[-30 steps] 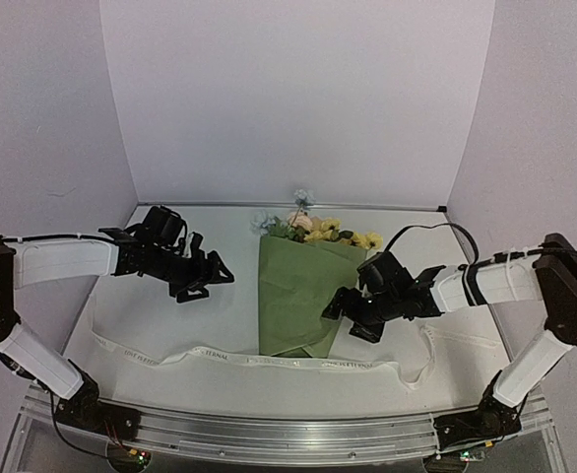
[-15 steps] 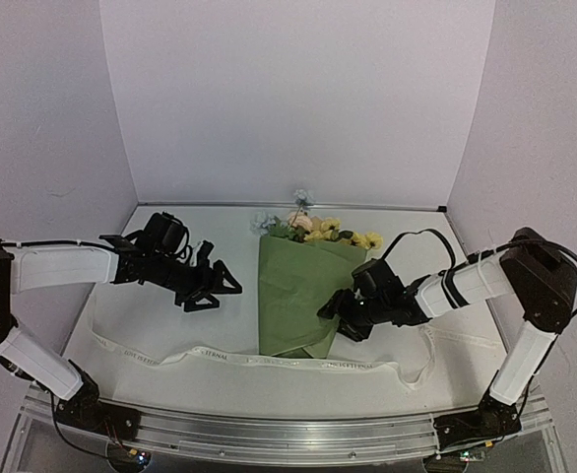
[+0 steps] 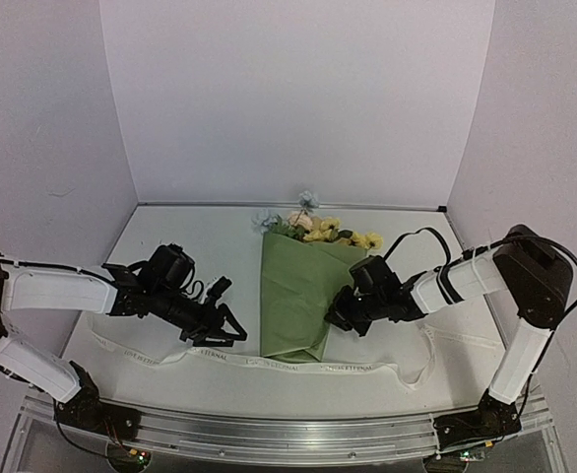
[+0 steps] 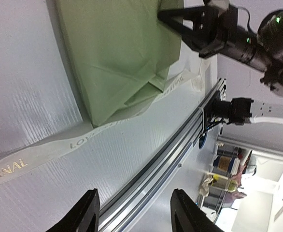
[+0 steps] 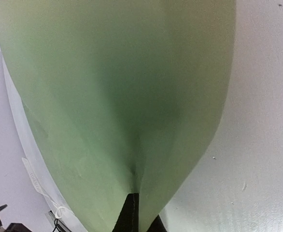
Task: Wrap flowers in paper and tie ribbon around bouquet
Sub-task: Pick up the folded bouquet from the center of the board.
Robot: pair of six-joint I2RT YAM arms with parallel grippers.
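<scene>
Two robot arms lean low over a white bench [image 3: 170, 246]. The wrapping looks done and the tying not yet begun. On the left, the left gripper [image 3: 227, 325] hangs just above the bench with its fingers apart and nothing between them. It is close to the ribbon [image 3: 151, 357], a long cream strip with printed letters that lies flat across the near part of the bench. In the middle, the paper [image 3: 293, 296] lies folded into a green cone with its narrow end toward the arms, meeting the ribbon. Whether the ribbon runs under that tip is hard to tell. The flowers [image 3: 313, 229], blue, yellow and pink, show beyond the wide far rim. On the right, the right gripper [image 3: 336, 313] is closed tight on the right-hand fold of the paper, pinching a crease into it, apparently to hold the wrap shut. The next move likely calls for the left gripper to drop, close on the left stretch of ribbon and carry it over the cone's waist without tugging the paper from the other grip. Bare bench lies open left of the cone, with a smaller patch to its right. A metal rail [image 3: 288, 434] bounds the near edge, and walls close the left, back and right sides.
</scene>
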